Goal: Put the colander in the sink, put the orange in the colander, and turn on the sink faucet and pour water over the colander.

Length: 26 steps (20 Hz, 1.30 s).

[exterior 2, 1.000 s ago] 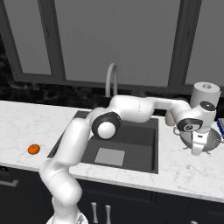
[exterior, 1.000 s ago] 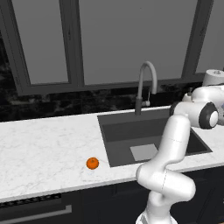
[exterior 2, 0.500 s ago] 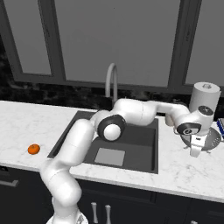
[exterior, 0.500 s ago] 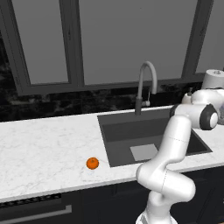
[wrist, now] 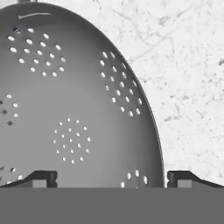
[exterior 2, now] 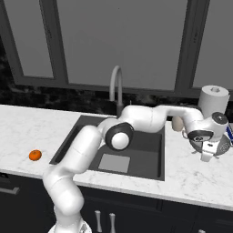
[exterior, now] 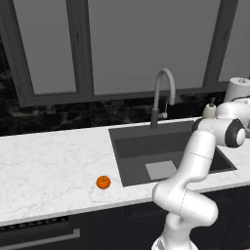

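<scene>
Colander (wrist: 74, 109) rests on the tabletop (exterior 2: 191, 175) right of the sink (exterior 2: 136, 150); I hold my fingers (wrist: 181, 178) spread wide, straddling its rim to grasp it. Orange (exterior: 103, 182) waits far left.

We find no readable text, label, brand, number or sign anywhere in these views.
</scene>
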{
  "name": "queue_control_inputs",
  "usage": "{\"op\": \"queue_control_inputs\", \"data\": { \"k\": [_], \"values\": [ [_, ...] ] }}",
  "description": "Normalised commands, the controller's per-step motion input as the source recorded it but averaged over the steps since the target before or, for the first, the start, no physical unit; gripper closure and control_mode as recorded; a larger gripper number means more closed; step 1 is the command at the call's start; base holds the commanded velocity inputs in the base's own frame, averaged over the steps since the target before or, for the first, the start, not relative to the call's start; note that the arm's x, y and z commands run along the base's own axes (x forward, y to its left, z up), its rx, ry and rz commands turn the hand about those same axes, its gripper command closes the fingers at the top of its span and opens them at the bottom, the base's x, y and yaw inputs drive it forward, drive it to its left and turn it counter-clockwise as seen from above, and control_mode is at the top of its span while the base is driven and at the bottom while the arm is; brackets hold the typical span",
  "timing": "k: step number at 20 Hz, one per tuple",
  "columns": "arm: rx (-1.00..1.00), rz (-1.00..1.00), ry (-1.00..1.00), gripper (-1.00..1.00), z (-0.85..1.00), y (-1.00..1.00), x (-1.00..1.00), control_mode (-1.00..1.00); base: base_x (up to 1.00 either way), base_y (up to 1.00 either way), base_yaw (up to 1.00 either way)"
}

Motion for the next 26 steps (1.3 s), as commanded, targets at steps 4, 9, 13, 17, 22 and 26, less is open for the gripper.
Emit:
{"op": "queue_control_inputs", "data": {
  "k": [4, 9, 13, 17, 22, 26],
  "values": [
    [-0.02, 0.00, 0.00, 1.00, -0.49, 0.00, 0.31, -1.00, 0.00, 0.00, 0.00],
    [-0.05, 0.00, 0.02, 1.00, -0.58, 0.00, 0.35, -1.00, 0.00, 0.00, 0.00],
    [-0.01, 0.00, 0.02, 1.00, -0.53, 0.00, 0.07, -1.00, 0.00, 0.00, 0.00],
    [-0.05, 0.00, 0.02, 1.00, -0.27, 0.05, 0.00, -1.00, 0.00, 0.00, 0.00],
    [0.00, 0.00, -0.06, 1.00, 0.10, 0.09, -0.31, -1.00, 0.00, 0.00, 0.00],
    [0.01, 0.03, -0.05, 1.00, 0.74, 0.24, -0.77, -1.00, 0.00, 0.00, 0.00]
  ]
}}
